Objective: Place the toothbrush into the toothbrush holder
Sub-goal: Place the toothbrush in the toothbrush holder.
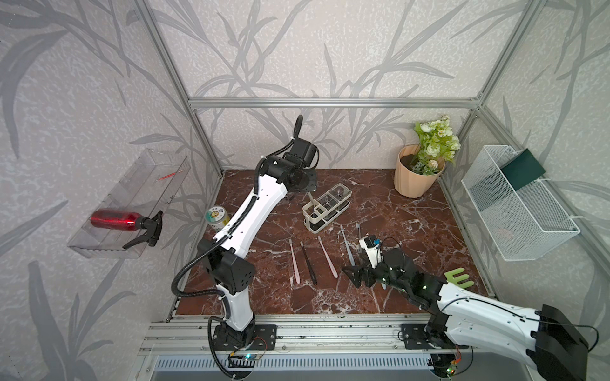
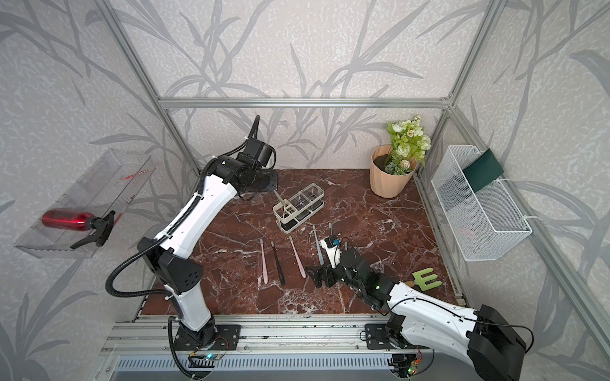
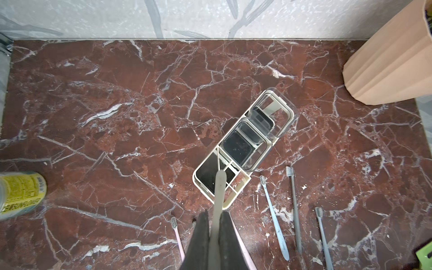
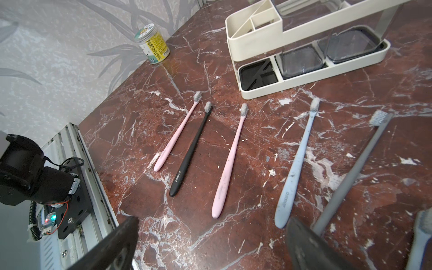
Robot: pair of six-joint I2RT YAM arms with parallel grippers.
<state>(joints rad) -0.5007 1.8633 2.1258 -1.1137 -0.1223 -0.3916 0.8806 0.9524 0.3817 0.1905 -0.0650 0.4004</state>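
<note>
My left gripper (image 3: 216, 216) is shut on a beige toothbrush (image 3: 219, 187), whose free end hangs over the divided end compartment of the toothbrush holder (image 3: 244, 182). In both top views that toothbrush (image 1: 310, 198) leans out of the holder's (image 1: 343, 190) left end, and the left wrist hides the jaws. My right gripper (image 4: 210, 233) stands open and empty low over the front of the table, beside a blue toothbrush (image 4: 295, 166). Its fingers (image 1: 352, 273) show in a top view.
Pink (image 1: 294, 262), black (image 1: 308, 264), pink (image 1: 327, 257), blue (image 1: 347, 245) and grey (image 1: 358, 231) toothbrushes lie in a row. A jar (image 1: 217, 217) stands at the left, a flower pot (image 1: 414, 179) at the back right, a green garden fork (image 1: 458, 278) near the right arm. A mesh basket (image 1: 515, 204) hangs on the right wall.
</note>
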